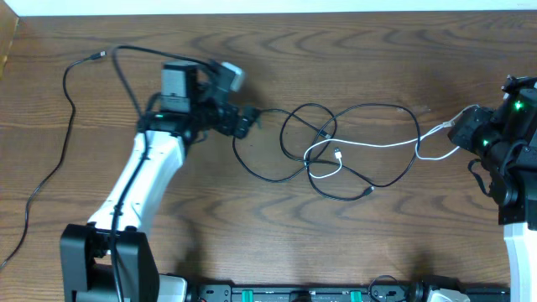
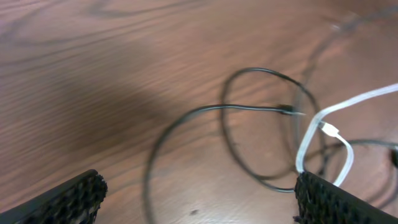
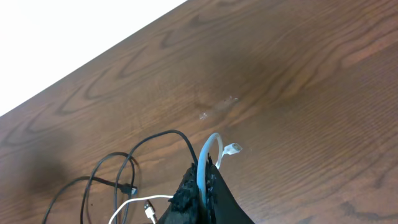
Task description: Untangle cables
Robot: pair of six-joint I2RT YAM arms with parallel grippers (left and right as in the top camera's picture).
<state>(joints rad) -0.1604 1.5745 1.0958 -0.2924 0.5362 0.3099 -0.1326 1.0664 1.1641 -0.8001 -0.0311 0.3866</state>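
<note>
White cord [image 1: 377,144] in right end effector [image 1: 459,127]

Even, fairly bright light from above falls on the brown wood-grain desk [image 1: 377,50], leaving only a faint soft shadow beside the white left robot arm [image 1: 143,180]. Small green indicator lights [image 1: 518,105] glow on the black right robot arm [image 1: 512,159]. The left wrist view is soft and blurred throughout, with a broad dark shadow across the wood and the thin white cord [image 2: 348,102] standing out clearly. The right wrist view shows sharper grain and a pale glare streak [image 3: 217,106], and its upper left corner burns to plain white.
</note>
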